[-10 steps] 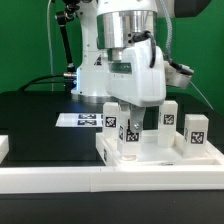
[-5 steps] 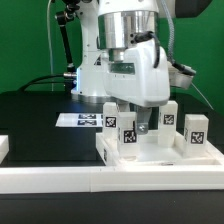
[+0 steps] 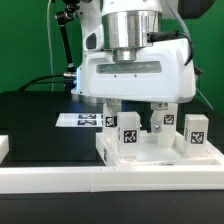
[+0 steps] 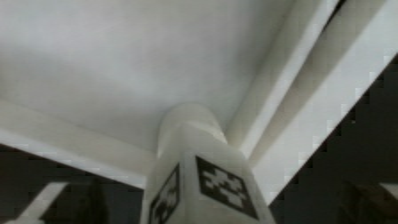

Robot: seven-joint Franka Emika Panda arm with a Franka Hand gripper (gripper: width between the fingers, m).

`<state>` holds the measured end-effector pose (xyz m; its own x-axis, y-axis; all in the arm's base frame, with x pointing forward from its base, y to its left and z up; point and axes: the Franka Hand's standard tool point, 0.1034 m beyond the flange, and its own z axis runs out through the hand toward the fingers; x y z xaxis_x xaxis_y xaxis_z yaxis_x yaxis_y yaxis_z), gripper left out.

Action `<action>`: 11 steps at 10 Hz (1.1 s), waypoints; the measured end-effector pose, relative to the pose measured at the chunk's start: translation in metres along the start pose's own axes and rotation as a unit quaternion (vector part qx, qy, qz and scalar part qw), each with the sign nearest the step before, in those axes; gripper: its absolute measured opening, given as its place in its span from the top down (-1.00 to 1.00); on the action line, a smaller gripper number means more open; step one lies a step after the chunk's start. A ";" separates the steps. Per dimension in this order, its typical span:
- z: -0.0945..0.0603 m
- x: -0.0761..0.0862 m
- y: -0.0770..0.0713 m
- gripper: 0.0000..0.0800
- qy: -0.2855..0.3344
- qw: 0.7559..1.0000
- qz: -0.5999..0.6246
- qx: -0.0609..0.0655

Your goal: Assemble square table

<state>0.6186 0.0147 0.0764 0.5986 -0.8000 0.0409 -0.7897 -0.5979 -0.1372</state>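
Square tabletop [image 3: 160, 158] lying flat at front of black table [image 3: 35, 125], against white rail [image 3: 60, 180], toward exterior view's right. Tagged legs standing upright on it, long axes vertical: one [image 3: 129, 133] between gripper fingers, another [image 3: 195, 132] at far right. Gripper [image 3: 134, 113] hanging above, jaws spread wide, gripping nothing. Wrist view showing leg [image 4: 199, 170] rising from slab. Marker board [image 3: 82, 120] lying behind.

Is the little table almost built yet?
Nearly, it looks. Legs stand upright on the square slab, including one at the far corner. The gripper hangs open around the near leg, holding nothing. Whether every leg is fully tightened cannot be seen.
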 end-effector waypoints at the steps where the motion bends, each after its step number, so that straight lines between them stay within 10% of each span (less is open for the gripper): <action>1: 0.000 0.001 0.000 -0.62 0.000 0.998 -0.059 0.000; 10: -0.005 0.012 0.005 -0.62 0.005 0.911 -0.412 -0.003; 11: -0.005 0.012 0.006 -0.28 0.005 0.909 -0.417 -0.003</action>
<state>0.6207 0.0015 0.0808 0.9883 -0.0687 0.1364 -0.0625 -0.9969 -0.0487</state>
